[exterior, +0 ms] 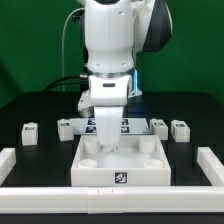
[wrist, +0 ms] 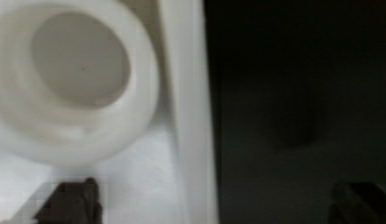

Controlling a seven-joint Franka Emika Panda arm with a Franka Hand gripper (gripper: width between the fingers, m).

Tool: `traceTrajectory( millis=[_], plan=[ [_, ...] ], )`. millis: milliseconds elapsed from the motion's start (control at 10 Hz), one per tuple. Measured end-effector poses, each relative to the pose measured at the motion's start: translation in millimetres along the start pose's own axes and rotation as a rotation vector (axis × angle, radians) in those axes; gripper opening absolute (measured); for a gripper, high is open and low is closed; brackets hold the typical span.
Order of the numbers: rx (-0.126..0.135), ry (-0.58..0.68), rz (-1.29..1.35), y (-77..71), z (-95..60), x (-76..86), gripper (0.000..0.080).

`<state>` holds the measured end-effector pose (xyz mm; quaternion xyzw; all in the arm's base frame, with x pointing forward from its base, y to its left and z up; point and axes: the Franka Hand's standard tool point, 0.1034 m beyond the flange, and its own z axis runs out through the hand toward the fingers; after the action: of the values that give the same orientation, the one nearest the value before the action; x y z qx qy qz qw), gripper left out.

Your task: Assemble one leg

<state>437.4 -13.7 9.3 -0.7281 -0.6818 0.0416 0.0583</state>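
Several small white legs with tags lie on the black table in the exterior view: one [exterior: 30, 132] and another [exterior: 66, 126] on the left, and two on the right [exterior: 158, 125] [exterior: 180, 129]. The large white square tray-like piece [exterior: 150, 160] lies in the middle. My gripper [exterior: 108, 140] hangs low over its back edge. In the wrist view my gripper [wrist: 213, 205] is open, its dark fingertips [wrist: 69, 202] far apart with no leg between them. The tray's rim [wrist: 181, 110] and a round corner socket [wrist: 65, 80] fill the view close up.
The marker board [exterior: 135, 125] lies behind the tray, partly hidden by the arm. White rails border the table on the exterior view's left [exterior: 10, 160], right [exterior: 212, 165] and front [exterior: 60, 198]. The table is black [wrist: 296, 100].
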Motion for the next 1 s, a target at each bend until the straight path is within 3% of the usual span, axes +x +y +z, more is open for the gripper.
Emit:
traceTrajectory(
  millis=[200, 300, 400, 500, 600, 1000],
  plan=[
    [0.001, 0.000, 0.001, -0.7, 0.5, -0.5, 0.0388],
    [0.001, 0.000, 0.001, -0.7, 0.5, -0.6, 0.0388],
    [0.002, 0.000, 0.002, -0.7, 0.5, -0.7, 0.0205],
    [-0.002, 0.000, 0.001, 0.1, 0.0, -0.4, 0.0080],
    [-0.013, 0.001, 0.001, 2.3, -1.4, -0.5, 0.0080],
    [-0.014, 0.001, 0.002, 2.6, -1.5, -0.6, 0.0073]
  ],
)
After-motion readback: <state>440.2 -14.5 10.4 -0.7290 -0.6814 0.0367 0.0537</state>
